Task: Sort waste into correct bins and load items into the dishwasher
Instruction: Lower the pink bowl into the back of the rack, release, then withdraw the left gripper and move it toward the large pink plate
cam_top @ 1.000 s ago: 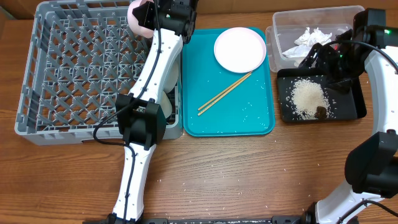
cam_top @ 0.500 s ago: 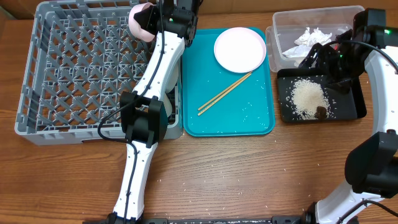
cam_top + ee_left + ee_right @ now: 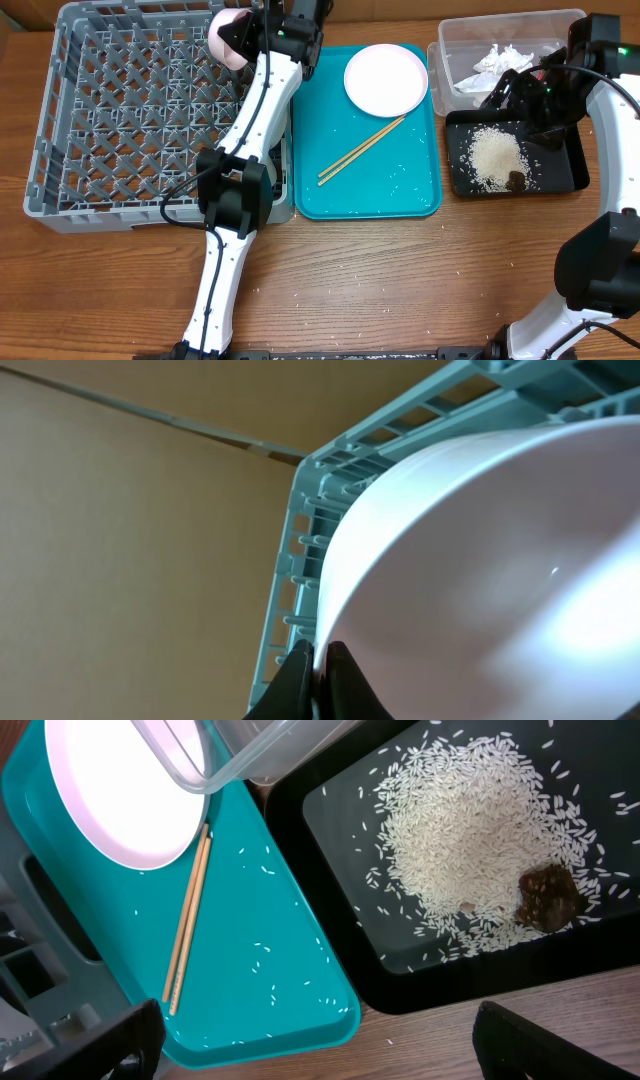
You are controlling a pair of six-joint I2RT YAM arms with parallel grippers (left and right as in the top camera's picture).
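A pink bowl (image 3: 228, 38) hangs tilted over the far right corner of the grey dishwasher rack (image 3: 120, 110). My left gripper (image 3: 255, 27) is shut on it. In the left wrist view the gripper (image 3: 318, 670) pinches the bowl's (image 3: 480, 580) rim beside the rack wall (image 3: 300, 540). My right gripper (image 3: 528, 112) is open and empty above the black tray (image 3: 570, 175), which holds rice (image 3: 493, 158) and a brown lump (image 3: 514, 181). The plate (image 3: 386, 79) and the chopsticks (image 3: 360, 150) lie on the teal tray (image 3: 400, 195). A crumpled napkin (image 3: 503, 60) lies in the clear tub (image 3: 455, 45).
The right wrist view shows the plate (image 3: 115, 790), the chopsticks (image 3: 187, 915), rice (image 3: 470, 830) and the lump (image 3: 548, 897) below the spread fingers. Stray rice grains dot the teal tray and the wooden table in front. The left arm reaches across the rack's right side.
The left arm has shifted slightly to the right, and the bowl has come a little lower over the rack's corner. The right arm has not moved.
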